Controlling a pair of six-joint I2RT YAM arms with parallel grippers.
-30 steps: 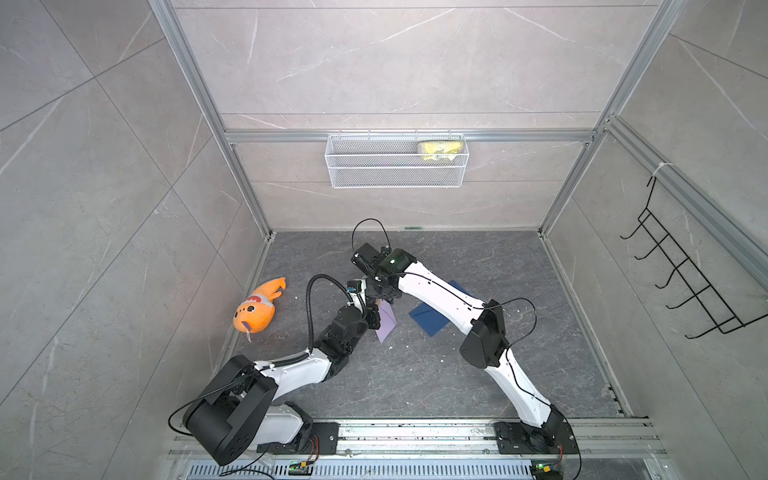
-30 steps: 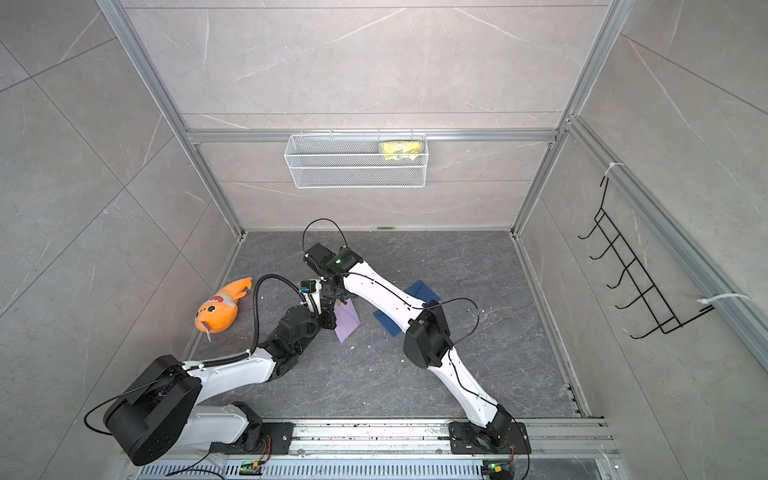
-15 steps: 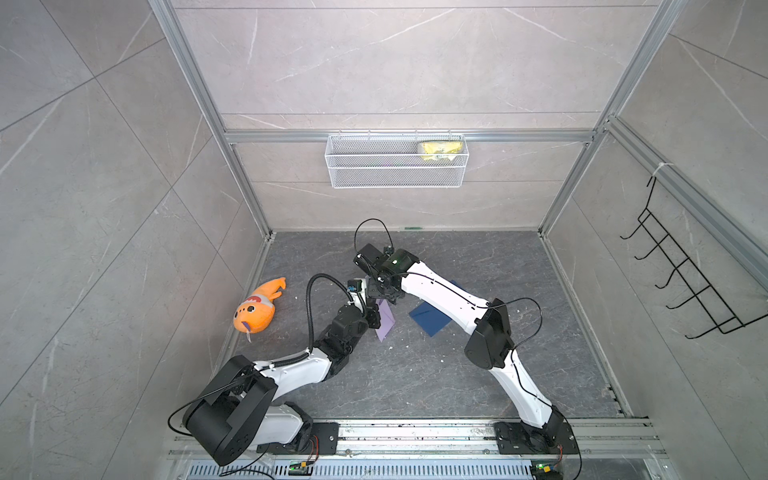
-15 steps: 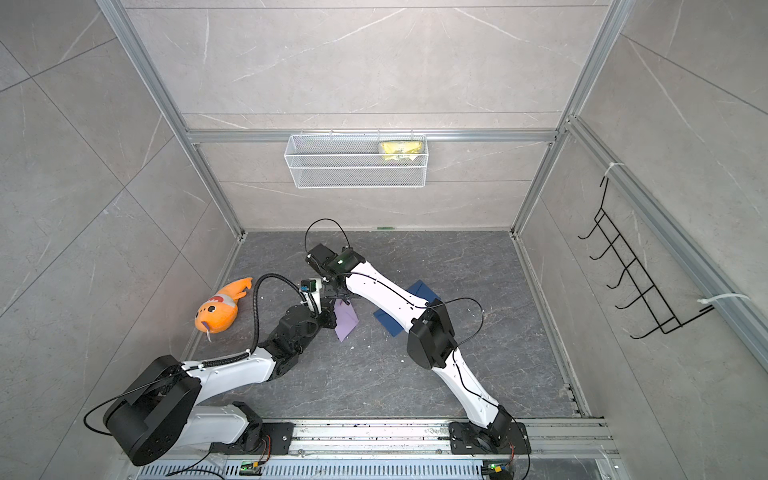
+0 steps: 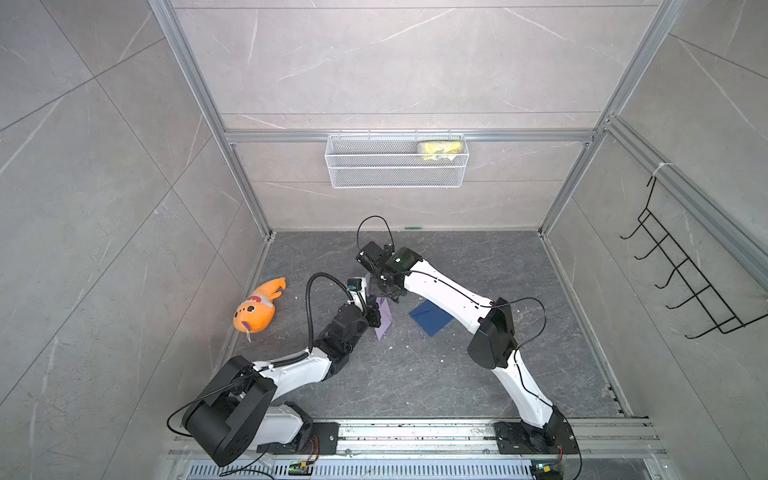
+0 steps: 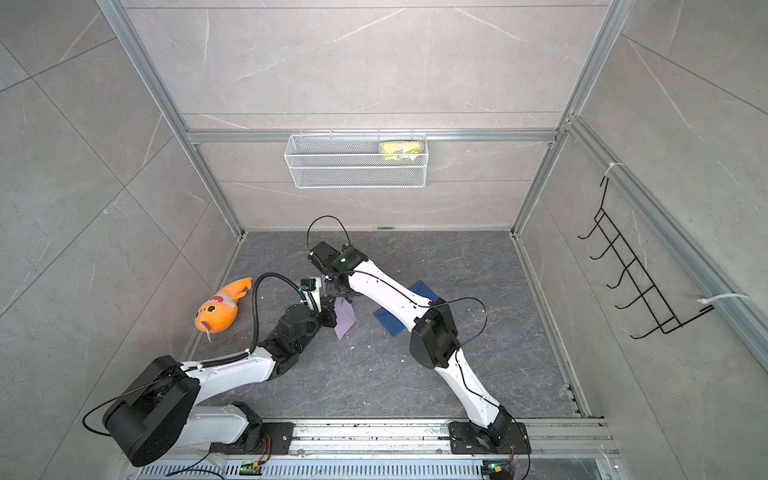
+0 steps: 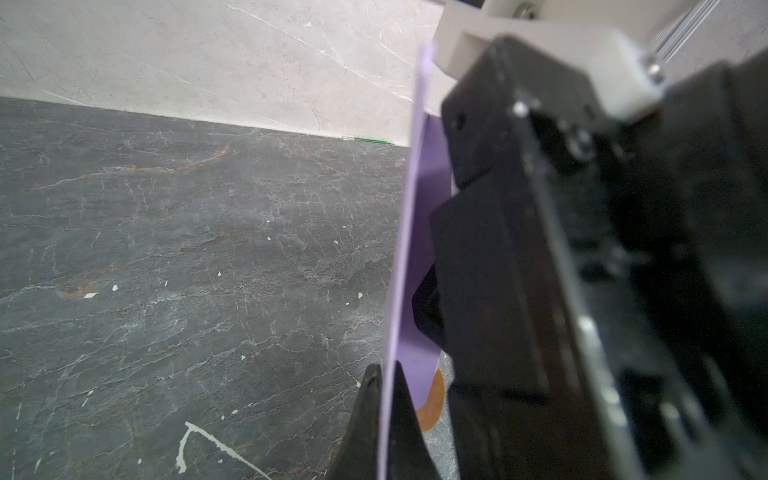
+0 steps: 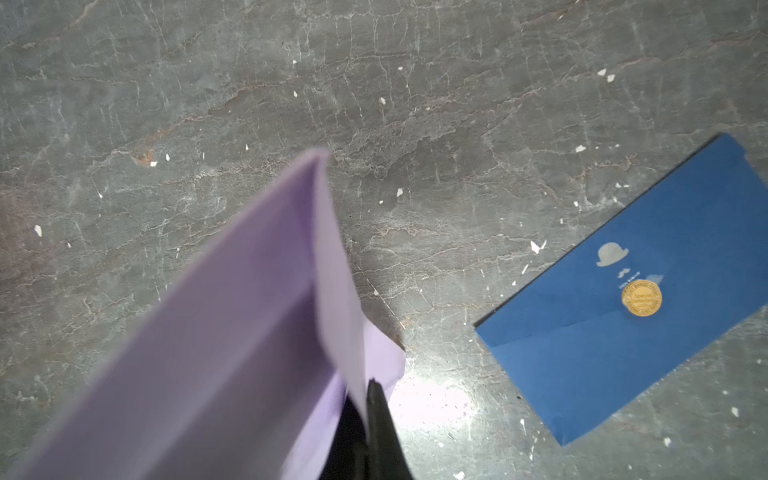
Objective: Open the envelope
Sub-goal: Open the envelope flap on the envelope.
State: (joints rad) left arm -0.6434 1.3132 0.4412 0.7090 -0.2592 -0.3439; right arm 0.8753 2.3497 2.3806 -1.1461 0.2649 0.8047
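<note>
Above the surface [image 5: 415, 374], left gripper [image 7: 384, 374] clamps purple envelope [image 8: 249, 332] body, right gripper [image 8: 361, 407] pinches its flap. Flap looks peeled clear; mostly done, wider spread remaining.

Two envelopes are in view: one purple envelope [image 5: 384, 320] and one blue envelope [image 5: 430, 319]. There is also one orange plush fish [image 5: 257, 307], one white wire basket [image 5: 395, 178] holding one yellow packet [image 5: 440, 149], and one black hook rack [image 5: 690, 266].
</note>
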